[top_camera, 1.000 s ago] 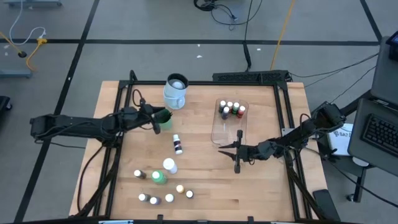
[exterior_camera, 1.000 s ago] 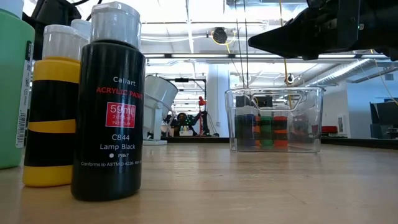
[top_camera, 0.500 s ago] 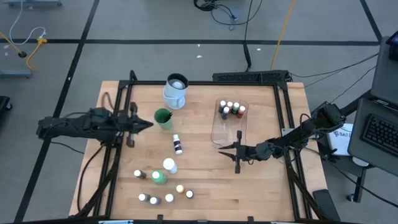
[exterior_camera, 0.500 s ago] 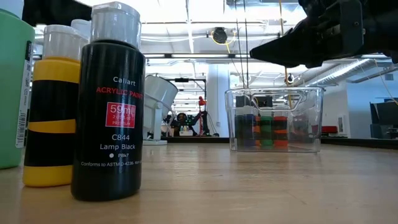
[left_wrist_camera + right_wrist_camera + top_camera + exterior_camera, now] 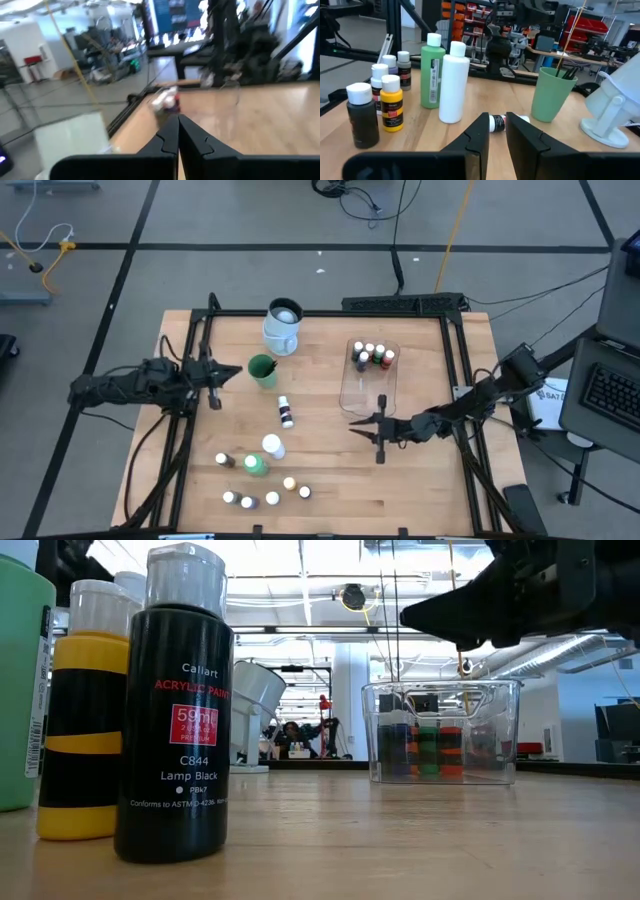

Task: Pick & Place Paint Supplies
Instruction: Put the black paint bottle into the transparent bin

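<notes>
Paint bottles point(image 5: 262, 478) cluster near the table's point(image 5: 330, 490) front edge, more in the tub point(image 5: 368, 375). We see left gripper point(image 5: 214, 385) pressed together, right gripper point(image 5: 379, 442) slightly parted, both empty.

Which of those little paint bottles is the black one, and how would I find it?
Start at the wooden table and go to its near edge, where a loose cluster of small white-capped bottles stands beside a tall green bottle. In the table-level view, the black bottle is the closest one, next to a yellow bottle. Only it has a black body with a red label.
</notes>
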{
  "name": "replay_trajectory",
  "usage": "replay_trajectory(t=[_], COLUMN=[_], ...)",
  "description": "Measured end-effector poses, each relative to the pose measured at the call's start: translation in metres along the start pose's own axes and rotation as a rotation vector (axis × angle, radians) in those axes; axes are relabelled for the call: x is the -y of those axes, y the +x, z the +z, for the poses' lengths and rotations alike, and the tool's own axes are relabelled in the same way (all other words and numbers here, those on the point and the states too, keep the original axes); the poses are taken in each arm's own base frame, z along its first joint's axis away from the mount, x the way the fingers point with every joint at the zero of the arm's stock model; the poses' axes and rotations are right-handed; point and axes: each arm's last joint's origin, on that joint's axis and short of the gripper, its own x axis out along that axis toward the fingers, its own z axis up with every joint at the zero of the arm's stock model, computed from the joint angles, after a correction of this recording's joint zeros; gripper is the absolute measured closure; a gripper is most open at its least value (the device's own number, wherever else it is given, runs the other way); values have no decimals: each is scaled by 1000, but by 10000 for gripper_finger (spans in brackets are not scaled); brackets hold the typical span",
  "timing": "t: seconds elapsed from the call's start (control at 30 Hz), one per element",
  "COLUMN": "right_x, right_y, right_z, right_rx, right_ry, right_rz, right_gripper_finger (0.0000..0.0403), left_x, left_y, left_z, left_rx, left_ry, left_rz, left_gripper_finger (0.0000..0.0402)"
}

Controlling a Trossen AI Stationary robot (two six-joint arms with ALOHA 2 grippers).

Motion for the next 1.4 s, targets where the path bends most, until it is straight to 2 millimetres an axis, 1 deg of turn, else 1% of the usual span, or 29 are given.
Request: replay_trajectory(t=[0.13, 0.17, 0.27, 0.33, 0.47, 0.5, 0.6, 0.7, 0.77, 0.8, 0.9, 0.97, 1.0, 1.07, 1.13, 1.2, 1.27, 1.4], right_x=[-4, -6, -14, -22, -35, -38, -45, -50, -54, -56, -61, -62, -63, -66, -68, -69, -65, -56], right_y=[8, 10, 22, 35, 65, 72, 93, 102, 106, 108, 104, 102, 100, 96, 88, 81, 68, 55], right_z=[0, 1, 3, 11, 36, 45, 82, 110, 117, 118, 109, 108, 109, 110, 103, 97, 90, 83], right_rx=[-3, 2, 1, 9, -49, -62, -102, -178, -219, -229, -287, -299, -304, -292, -289, -263, -260, -209], right_ry=[-24, -30, -58, -81, -131, -138, -157, -168, -154, -154, -212, -257, -281, -326, -359, -365, -376, -318], right_rz=[3, 20, 113, 156, 159, 161, 167, 139, 117, 118, 68, 15, 17, 75, 158, 223, 227, 210], right_gripper_finger=[348, 348, 349, 349, 349, 349, 349, 349, 348, 347, 340, 334, 330, 324, 321, 322, 325, 337], left_x=[-4, -4, 1, 2, 4, 4, 5, 5, 5, 5, 7, 7, 7, 6, 6, 4, 1, -1], left_y=[-5, -5, 0, 3, 9, 9, 10, 10, 10, 10, 11, 12, 13, 13, 13, 13, 12, 12], left_z=[2, -1, -21, -32, -48, -52, -58, -58, -59, -59, -60, -59, -58, -55, -53, -48, -41, -39], left_rx=[33, 40, -32, -54, -21, -28, -50, -58, -71, -79, -94, -79, -66, -40, -20, 39, 99, 120], left_ry=[10, 17, 64, 71, 34, 32, 38, 34, -32, -69, -91, -92, -94, -106, -99, -79, -81, -113], left_rz=[1, -11, -59, -60, -24, -21, -21, -22, -23, -34, -79, -73, -71, -66, -61, -23, 32, 99], left_gripper_finger=[401, 401, 401, 401, 401, 400, 395, 399, 400, 399, 391, 388, 388, 389, 395, 399, 397, 385])
